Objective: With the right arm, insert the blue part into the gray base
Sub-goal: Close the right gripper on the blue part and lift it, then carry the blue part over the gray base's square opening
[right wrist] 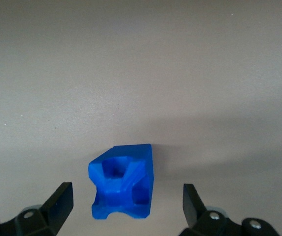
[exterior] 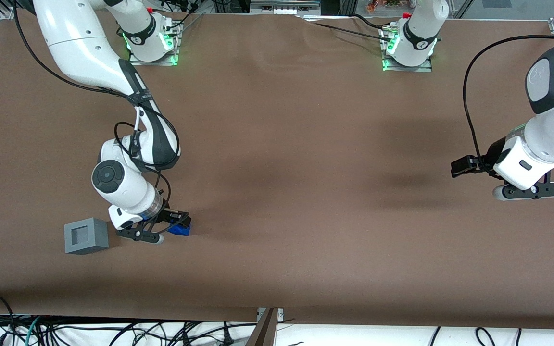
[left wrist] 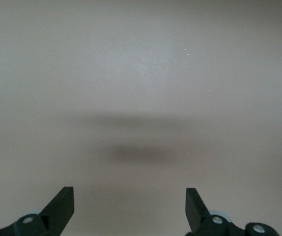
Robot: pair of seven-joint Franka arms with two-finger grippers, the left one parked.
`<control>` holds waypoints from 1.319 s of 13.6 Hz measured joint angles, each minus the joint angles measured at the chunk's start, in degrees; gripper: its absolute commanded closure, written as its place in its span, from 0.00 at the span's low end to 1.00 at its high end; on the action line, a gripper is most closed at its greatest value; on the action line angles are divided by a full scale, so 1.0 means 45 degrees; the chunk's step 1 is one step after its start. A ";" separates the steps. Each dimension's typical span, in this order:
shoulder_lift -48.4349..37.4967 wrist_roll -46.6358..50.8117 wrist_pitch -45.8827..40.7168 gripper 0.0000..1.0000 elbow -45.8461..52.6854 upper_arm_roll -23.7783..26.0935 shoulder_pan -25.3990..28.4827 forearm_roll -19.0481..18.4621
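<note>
The blue part (right wrist: 123,182) lies on the brown table, a small chunky bright blue piece with ribs and hollows on its upper face. My right gripper (right wrist: 126,201) hangs low over it, open, one black finger on each side with a gap to the part. In the front view the gripper (exterior: 161,230) partly covers the blue part (exterior: 181,229). The gray base (exterior: 86,235), a light gray cube with a square recess in its top, stands on the table beside the gripper, toward the working arm's end.
Brown cloth (exterior: 306,192) covers the whole table. Cables (exterior: 113,331) lie along the table's near edge. The arm's bases (exterior: 154,38) are bolted at the table's far edge.
</note>
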 measured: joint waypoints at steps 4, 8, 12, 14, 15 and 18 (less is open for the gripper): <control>0.0056 -0.0001 0.0059 0.71 0.0011 0.0000 0.0060 -0.0008; 0.0055 -0.0116 0.0056 0.75 0.0132 -0.0011 0.0073 -0.0066; -0.0530 -0.2143 -0.1622 0.75 0.0812 -0.0327 -0.0066 -0.0362; -0.1242 -0.3777 -0.2787 0.75 0.1128 -0.0455 -0.0619 -0.0364; -0.1597 -0.4704 -0.3109 0.75 0.1155 -0.0471 -0.1039 -0.0363; -0.2049 -0.7062 -0.3534 0.75 0.1152 -0.0487 -0.2404 -0.0361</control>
